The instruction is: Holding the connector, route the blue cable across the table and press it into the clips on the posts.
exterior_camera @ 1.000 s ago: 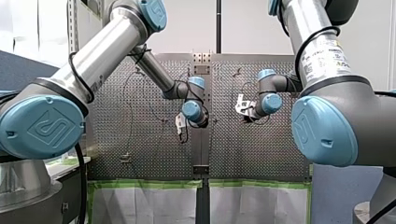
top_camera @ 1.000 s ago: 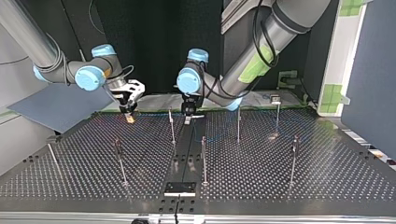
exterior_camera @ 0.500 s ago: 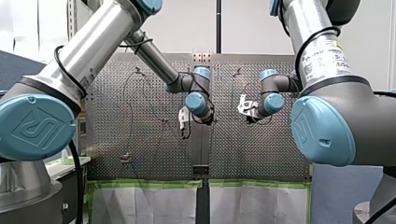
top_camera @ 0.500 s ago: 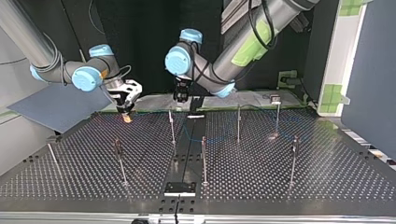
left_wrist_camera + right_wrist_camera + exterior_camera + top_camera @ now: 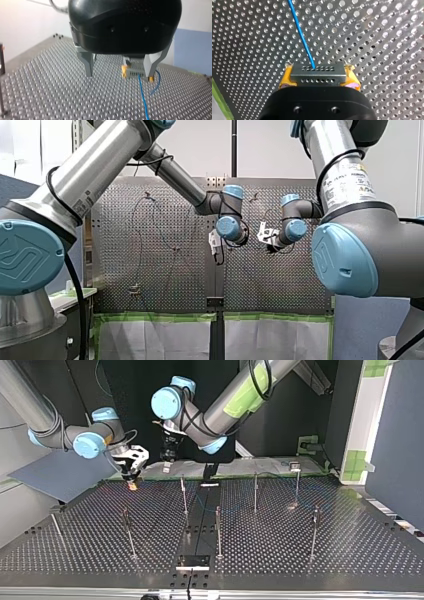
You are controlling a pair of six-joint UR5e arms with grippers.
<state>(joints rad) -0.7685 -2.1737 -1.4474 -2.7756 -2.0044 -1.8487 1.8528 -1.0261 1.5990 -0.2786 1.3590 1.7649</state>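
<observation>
Right gripper (image 5: 319,79): black body, yellow pads (image 5: 286,78). It is pinching a grey connector (image 5: 318,73) by its two ends, one pad pressed to either side. Connector: oblong block with two rows of small holes on its face. In the top view it sits left of the view's middle, low over the far edge of the perforated table (image 5: 350,545); whether it touches the surface cannot be told. Blue cable (image 5: 303,40): single thin strand that leaves the upper row of holes near the block's middle and runs straight away ahead of the right gripper, over the perforations. In the left wrist view it drops from the connector to the table, with a loose blue curve beside it. Left gripper (image 5: 119,74): black housing, metal fingers (image 5: 88,62) spread wide with nothing between them. It is held above the table, and the connector shows beyond its fingers. In the top view it hangs over the table's far edge, near the right gripper, on the side toward the view's middle. Posts (image 5: 218,530): several thin upright rods spread across the table. The cable shows faintly blue among the middle ones, and its seating in any clip is too small to tell. Black plate (image 5: 192,562): at the table's near edge, middle.
</observation>
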